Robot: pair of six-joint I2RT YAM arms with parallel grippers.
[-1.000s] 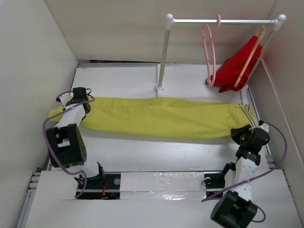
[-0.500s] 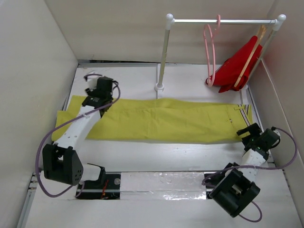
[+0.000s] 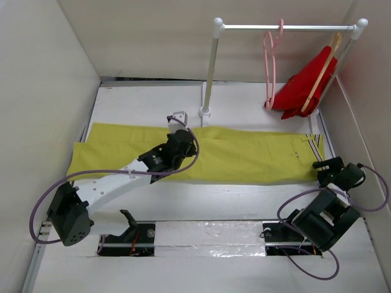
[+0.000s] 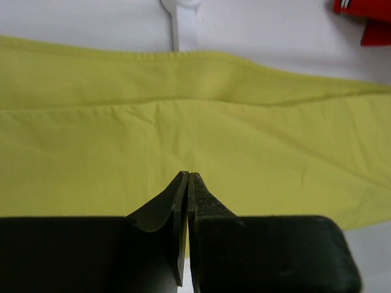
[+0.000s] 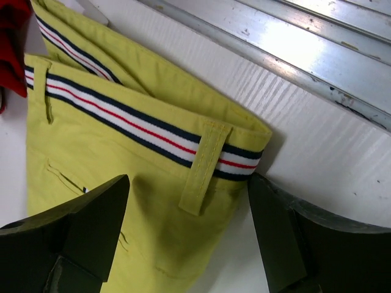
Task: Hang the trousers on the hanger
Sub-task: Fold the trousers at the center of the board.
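The yellow-green trousers (image 3: 238,155) lie flat across the table, legs to the left and striped waistband (image 5: 122,119) to the right. My left gripper (image 3: 182,137) hovers over the middle of the trousers (image 4: 244,152). It is shut (image 4: 187,178), with no fabric between its fingers. My right gripper (image 3: 332,166) is open (image 5: 188,183) at the waistband's near corner, one finger on each side of a belt loop (image 5: 204,168). The pink hanger (image 3: 269,67) hangs by its hook from the rail, apart from both grippers.
A clothes rack stands at the back, its rail (image 3: 287,27) on a white post (image 3: 211,67) with a round base (image 3: 204,112). A red garment (image 3: 302,85) hangs on a wooden hanger at the rail's right end. White walls close in both sides.
My left arm has swept right from the leg ends to the middle of the trousers, and its gripper is shut again. My right gripper has opened and shifted right to the waistband corner. The legs lie flatter.
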